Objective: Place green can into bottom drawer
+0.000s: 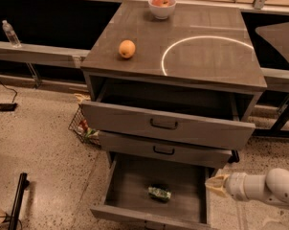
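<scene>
The green can [159, 192] lies on its side on the grey floor of the open bottom drawer [125, 206], near the middle. My gripper [215, 183] is at the end of the white arm, outside the drawer just past its right wall, closed and apart from the can.
The top drawer [168, 124] is pulled out and the middle drawer [163, 150] slightly. An orange [127, 49] and a white bowl of fruit [161, 6] sit on the cabinet top. A wire basket [82, 127] stands at the cabinet's left. A bottle [10, 33] stands on the far-left ledge.
</scene>
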`<state>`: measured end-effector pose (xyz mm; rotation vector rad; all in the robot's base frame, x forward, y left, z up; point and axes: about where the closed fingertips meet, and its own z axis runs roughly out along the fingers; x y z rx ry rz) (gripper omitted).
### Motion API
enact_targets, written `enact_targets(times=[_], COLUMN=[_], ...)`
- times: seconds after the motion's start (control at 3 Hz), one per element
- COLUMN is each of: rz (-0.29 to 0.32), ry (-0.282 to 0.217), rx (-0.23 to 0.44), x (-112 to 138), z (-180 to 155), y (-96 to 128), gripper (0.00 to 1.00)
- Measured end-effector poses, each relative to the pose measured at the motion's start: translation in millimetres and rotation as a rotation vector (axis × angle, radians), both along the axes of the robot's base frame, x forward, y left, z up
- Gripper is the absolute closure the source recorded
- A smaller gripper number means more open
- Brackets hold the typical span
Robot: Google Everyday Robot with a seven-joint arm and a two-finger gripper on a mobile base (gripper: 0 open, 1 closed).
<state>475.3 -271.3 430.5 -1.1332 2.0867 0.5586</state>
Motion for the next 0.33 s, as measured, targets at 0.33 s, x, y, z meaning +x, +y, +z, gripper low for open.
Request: enact_targets(times=[0.33], rz=[0.044], ry=[0.041], rx=[0.03], x=[-20.0], z=[0.7], y=[5.6], gripper=[0.82])
